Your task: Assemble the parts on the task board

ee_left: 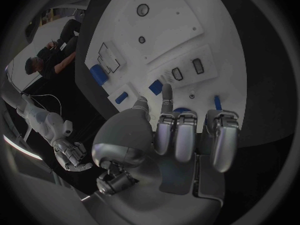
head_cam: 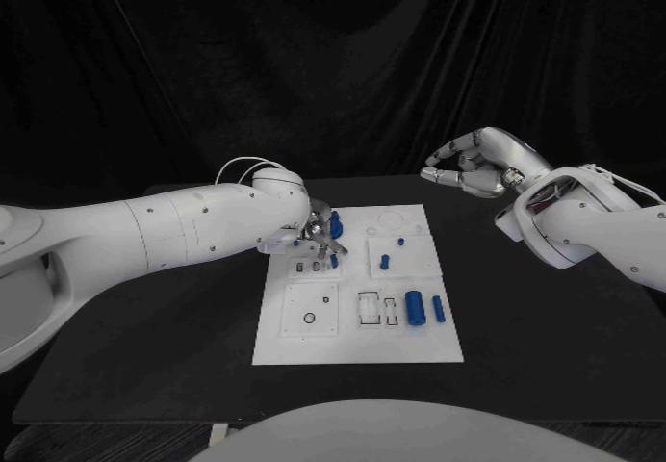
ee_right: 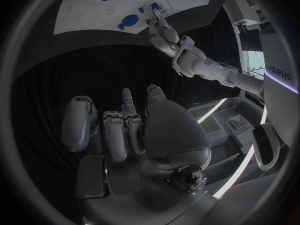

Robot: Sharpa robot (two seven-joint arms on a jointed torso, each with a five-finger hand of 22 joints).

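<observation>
Nearest on the board (head_cam: 298, 354), two blue cylinders (head_cam: 415, 309) lie loose beside an open slot (head_cam: 370, 307); a careless sweep could roll them off. Mid-board two short pegs stand near each other. Farther back the left hand (head_cam: 318, 236) hangs over a blue part (head_cam: 335, 229), fingers pointing down at it; whether they grip it I cannot tell, so a lift could drop it. Farthest, the right hand (head_cam: 472, 164) hovers off the board, curled, empty.
</observation>
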